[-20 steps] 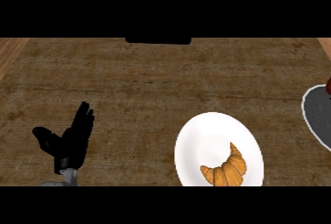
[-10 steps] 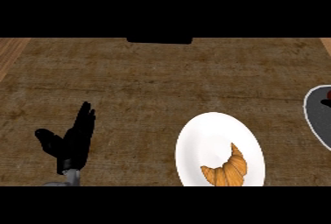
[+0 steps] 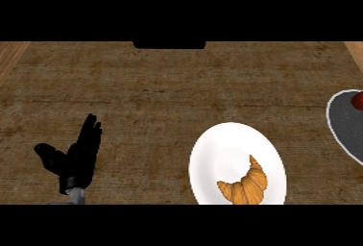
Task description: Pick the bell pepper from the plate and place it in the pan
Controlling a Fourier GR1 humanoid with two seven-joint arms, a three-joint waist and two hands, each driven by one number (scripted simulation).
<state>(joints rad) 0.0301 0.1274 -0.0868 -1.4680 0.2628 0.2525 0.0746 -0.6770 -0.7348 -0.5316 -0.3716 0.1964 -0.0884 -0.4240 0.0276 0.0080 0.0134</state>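
Observation:
A white plate (image 3: 230, 149) lies at the lower middle-right of the counter with a golden croissant (image 3: 247, 182) on its near half. At the right edge a grey pan (image 3: 346, 126) shows in part, and a red bell pepper (image 3: 358, 100) lies inside it, cut by the frame edge. My left hand (image 3: 74, 156) rests open at the lower left, fingers straight and pointing up, well apart from the plate. My right hand does not show.
The brown wooden counter (image 3: 163, 91) spreads across the view. A dark block (image 3: 169, 44) sits at the far edge, top middle. Lighter wood strips show at the top corners.
The red pepper at the right edge has sunk lower into the pan. The whole view has drifted slightly, so the pan shows a bit more. The left hand stays still.

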